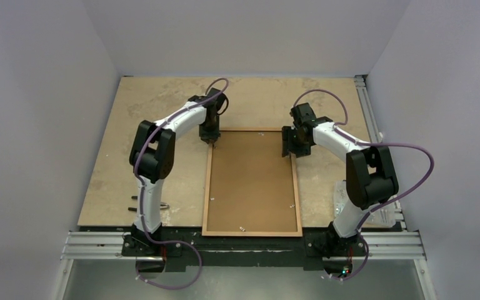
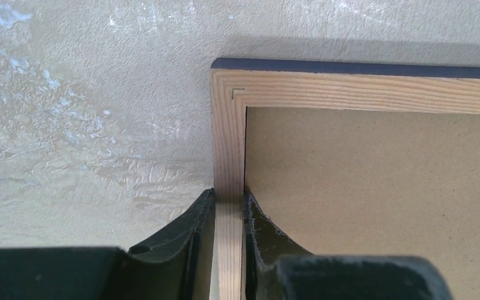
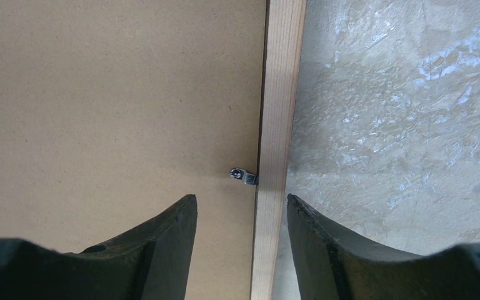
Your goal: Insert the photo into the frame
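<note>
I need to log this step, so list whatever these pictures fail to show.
- the photo: in no view; the backing board fills the frame, so whether it lies beneath cannot be told.
- the frame's front: turned to the table; the left wrist view shows only its dark blue edge.
- tabs on the near rail: too small in the top view to tell whether they are turned in.
</note>
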{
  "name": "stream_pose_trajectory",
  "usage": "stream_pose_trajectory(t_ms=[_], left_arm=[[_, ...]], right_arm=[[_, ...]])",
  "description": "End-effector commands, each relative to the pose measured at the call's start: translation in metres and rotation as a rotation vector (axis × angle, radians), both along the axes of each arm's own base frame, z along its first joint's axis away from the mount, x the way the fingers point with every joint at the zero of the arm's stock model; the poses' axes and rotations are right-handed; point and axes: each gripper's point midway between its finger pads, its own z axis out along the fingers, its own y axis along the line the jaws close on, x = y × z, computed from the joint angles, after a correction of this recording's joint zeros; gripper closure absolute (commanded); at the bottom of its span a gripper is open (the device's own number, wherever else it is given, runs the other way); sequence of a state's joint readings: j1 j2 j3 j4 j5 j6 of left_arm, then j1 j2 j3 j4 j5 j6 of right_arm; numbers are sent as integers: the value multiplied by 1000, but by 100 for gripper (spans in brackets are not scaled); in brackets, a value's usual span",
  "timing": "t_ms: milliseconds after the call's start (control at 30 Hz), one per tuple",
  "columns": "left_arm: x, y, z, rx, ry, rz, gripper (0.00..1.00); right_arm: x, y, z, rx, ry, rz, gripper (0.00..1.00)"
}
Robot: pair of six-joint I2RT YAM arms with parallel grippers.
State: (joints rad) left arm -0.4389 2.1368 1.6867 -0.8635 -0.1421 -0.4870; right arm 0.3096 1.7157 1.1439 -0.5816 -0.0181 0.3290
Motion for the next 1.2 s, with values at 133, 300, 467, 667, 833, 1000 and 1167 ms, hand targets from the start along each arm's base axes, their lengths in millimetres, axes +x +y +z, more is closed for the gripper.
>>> stream_pose_trajectory(t_ms=[133, 300, 467, 667, 833, 1000, 1167], left_arm=[[-24, -20, 37, -278, -27, 20, 61], [-47, -16, 66, -375, -79, 42, 28], [-94, -21, 51, -487, 0, 66, 26], [-133, -29, 21, -611, 75, 124, 27], [-116, -48, 34, -694, 52, 108, 29], [-76, -71, 61, -742, 26, 69, 29], [-34, -99, 76, -782, 10, 26, 30]], right_arm=[[3, 2, 22, 22, -59, -4, 30], [-7, -1, 22, 20, -56, -9, 22], [-25, -1, 10, 39, -20, -6, 21], [-50, -6, -9, 43, 44, -20, 21], [-73, 5, -17, 122, 91, -34, 22], [-91, 19, -17, 169, 106, -12, 22], [-107, 39, -14, 213, 109, 11, 22]])
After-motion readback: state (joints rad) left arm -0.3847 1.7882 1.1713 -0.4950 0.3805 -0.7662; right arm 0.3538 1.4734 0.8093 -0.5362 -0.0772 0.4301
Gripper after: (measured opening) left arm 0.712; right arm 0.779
